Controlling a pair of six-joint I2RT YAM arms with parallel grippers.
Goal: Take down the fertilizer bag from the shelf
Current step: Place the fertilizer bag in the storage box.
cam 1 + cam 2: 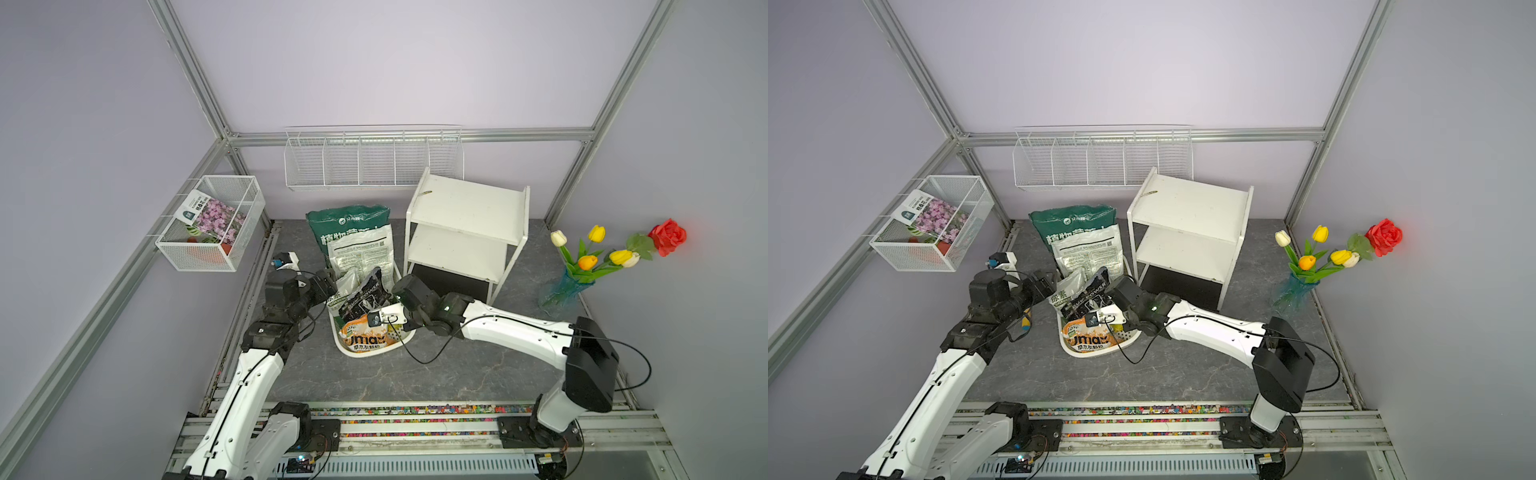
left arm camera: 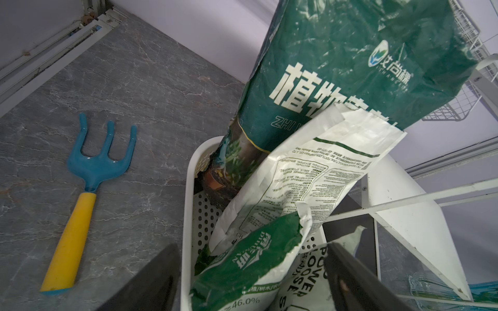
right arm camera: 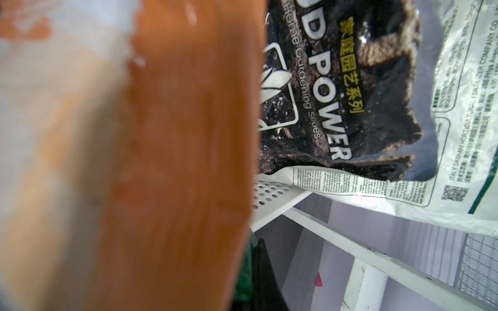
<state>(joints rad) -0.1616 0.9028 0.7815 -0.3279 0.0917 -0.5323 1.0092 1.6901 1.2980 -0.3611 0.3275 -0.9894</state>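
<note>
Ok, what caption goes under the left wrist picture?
Open left claw facing a white basket of fertilizer bags, blue fork on the table.

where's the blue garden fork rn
Left wrist view: the garden fork lies flat on the grey tabletop, on the left arm's side of the white basket.

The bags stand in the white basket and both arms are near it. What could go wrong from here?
1. The bags are crowded in the white perforated basket. With the right gripper shut close to the orange bag, a pull could topple the tall green bag.
2. The right arm's wrist sits close to the shelf; drawing back may bump it.
3. The left gripper, its fingers open, could snag the green-and-white bag.
</note>
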